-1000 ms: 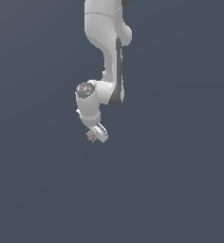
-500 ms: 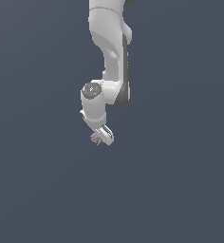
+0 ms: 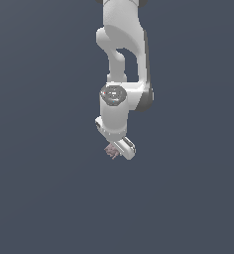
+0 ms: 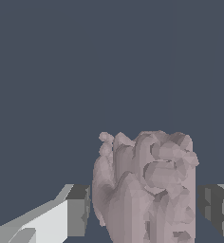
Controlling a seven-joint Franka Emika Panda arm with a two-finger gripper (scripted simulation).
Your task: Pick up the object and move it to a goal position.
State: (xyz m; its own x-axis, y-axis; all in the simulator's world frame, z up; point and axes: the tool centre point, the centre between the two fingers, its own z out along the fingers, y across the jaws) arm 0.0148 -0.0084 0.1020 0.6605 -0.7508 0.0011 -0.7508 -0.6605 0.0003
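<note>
The object (image 3: 110, 151) is a tiny pinkish-grey lumpy thing with spiky edges, sitting at the tip of my white gripper (image 3: 117, 151) in the exterior view. In the wrist view the object (image 4: 147, 190) looms large between the two fingers, with one dark pad (image 4: 79, 209) on one side and the other pad (image 4: 217, 209) on the opposite side. My gripper (image 4: 143, 211) is shut on the object. The white arm (image 3: 121, 54) reaches in from the top of the exterior view. Any goal marker is out of view.
Only a plain dark blue-grey surface (image 3: 44, 188) surrounds the arm in both views.
The arm has moved toward the exterior view's right and slightly lower in the picture, and the object has travelled with the gripper.
</note>
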